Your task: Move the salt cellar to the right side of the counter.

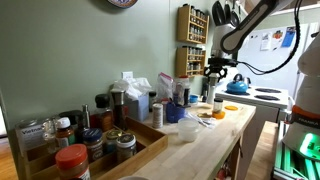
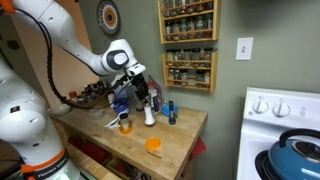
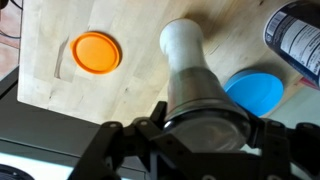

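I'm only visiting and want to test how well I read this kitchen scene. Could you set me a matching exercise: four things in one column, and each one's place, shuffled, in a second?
Things:
1. salt cellar
2. orange lid
3. blue kettle
4. spice rack

Places:
A. on the white stove
B. hung on the green wall
C. lying flat on the wooden counter
D. between the fingers of the pincer

Pairs: 1-D, 2-C, 3-A, 4-B.
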Controlling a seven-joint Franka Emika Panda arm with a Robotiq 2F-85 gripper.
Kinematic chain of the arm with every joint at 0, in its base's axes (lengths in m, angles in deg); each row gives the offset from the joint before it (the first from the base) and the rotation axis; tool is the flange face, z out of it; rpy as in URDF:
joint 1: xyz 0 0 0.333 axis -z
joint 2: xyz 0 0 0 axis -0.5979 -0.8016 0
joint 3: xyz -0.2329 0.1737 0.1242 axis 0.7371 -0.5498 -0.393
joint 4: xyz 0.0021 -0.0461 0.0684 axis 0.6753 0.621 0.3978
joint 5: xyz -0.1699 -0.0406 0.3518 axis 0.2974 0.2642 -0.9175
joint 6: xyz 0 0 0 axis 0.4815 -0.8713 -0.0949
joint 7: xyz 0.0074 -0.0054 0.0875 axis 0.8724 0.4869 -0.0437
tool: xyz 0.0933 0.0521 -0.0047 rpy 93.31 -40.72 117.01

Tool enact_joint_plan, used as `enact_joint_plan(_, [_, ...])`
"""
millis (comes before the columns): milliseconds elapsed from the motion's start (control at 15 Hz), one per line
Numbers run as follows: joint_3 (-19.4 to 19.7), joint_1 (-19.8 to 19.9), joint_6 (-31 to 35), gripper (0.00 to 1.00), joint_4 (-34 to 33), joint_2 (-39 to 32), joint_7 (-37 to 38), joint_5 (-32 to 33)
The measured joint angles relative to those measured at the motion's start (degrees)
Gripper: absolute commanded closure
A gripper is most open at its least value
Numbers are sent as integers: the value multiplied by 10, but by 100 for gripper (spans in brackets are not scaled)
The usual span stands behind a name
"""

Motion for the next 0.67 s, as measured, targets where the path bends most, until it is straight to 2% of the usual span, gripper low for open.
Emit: enact_joint_plan(667, [11,11,25,61,-76,-105,14,32])
